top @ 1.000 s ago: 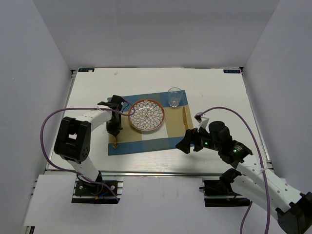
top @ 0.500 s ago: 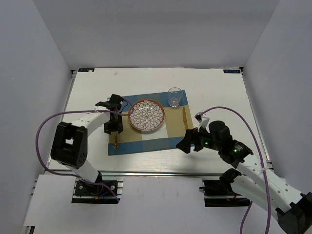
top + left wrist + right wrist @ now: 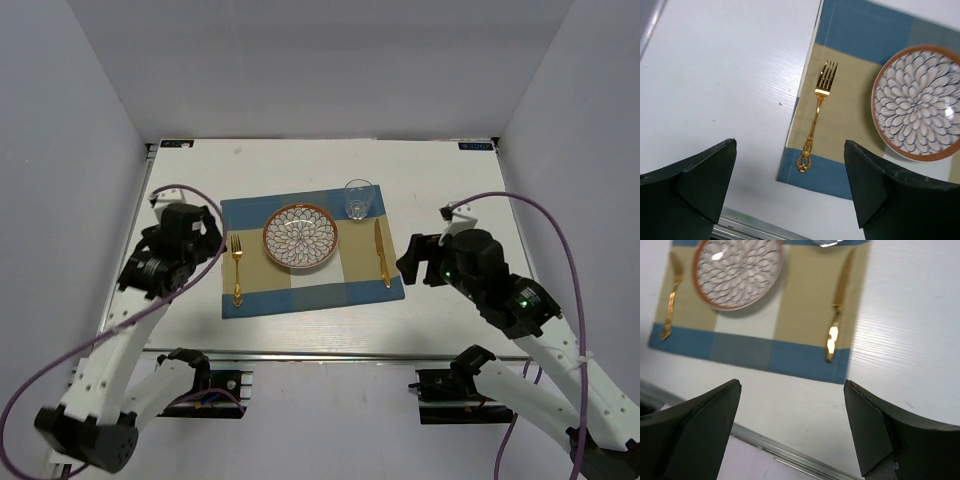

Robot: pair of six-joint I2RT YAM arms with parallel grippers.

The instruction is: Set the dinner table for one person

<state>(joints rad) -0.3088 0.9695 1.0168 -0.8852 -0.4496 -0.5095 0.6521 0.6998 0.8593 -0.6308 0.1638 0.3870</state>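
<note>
Counter (image 3: pixel 450 190) spans the whole workspace, with the placemat (image 3: pixel 310 292) near its middle carrying plate (image 3: pixel 300 237), fork (image 3: pixel 237 268), knife (image 3: pixel 381 252) and glass (image 3: pixel 358 198). My left hand (image 3: pixel 790 182) and right hand (image 3: pixel 790 427) hang spread wide and empty, one off each side of the mat. I judge the setting done. A low sweep could snag a mat edge, dragging everything and tipping the glass.

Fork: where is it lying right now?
In the top view the gold fork lies flat on the left strip of the placemat, just left of the plate, tines pointing away from the arms.
</note>
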